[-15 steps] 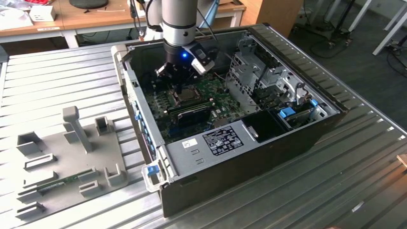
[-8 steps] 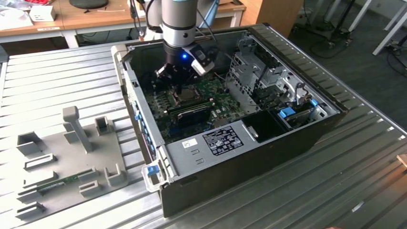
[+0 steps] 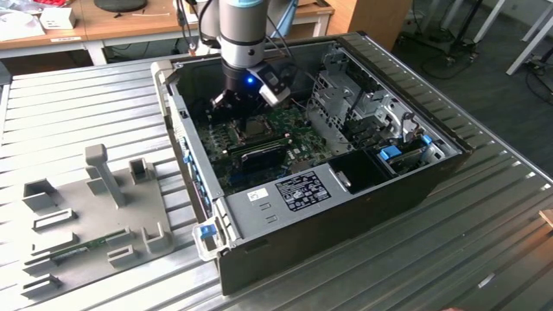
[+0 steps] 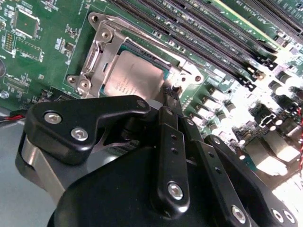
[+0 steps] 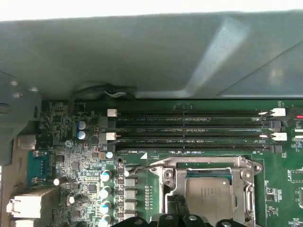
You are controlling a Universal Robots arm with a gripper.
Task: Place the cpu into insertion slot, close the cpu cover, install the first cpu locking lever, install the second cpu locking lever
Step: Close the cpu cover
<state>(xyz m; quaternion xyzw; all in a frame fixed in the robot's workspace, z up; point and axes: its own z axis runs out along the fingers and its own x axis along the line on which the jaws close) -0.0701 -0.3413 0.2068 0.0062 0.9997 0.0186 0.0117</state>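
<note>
The cpu [image 4: 135, 78] [image 5: 208, 194], a pale silvery square, lies seated in the insertion slot [image 4: 190, 78] [image 5: 252, 166] [image 3: 250, 127] on the green board. Over it the cpu cover [image 4: 102, 52] [image 5: 173, 184] lies flat, framing the chip through its window. My gripper [image 4: 170, 93] [image 5: 174, 208] [image 3: 230, 107] hangs low inside the case, its black fingers drawn together at one edge of the slot, right against the cover's rim. A thin wire lever [image 5: 142, 167] stands out beside that edge. I cannot tell whether the fingers touch it.
The open computer case [image 3: 406, 188] walls the board in, with a grey panel [image 5: 151, 56] close behind. Long dark memory slots [image 5: 189, 127] [image 4: 213, 33] run beside the socket. A drive cage [image 3: 354, 97] rises on the exterior view's right. A grey fixture plate [image 3: 95, 214] lies outside the case.
</note>
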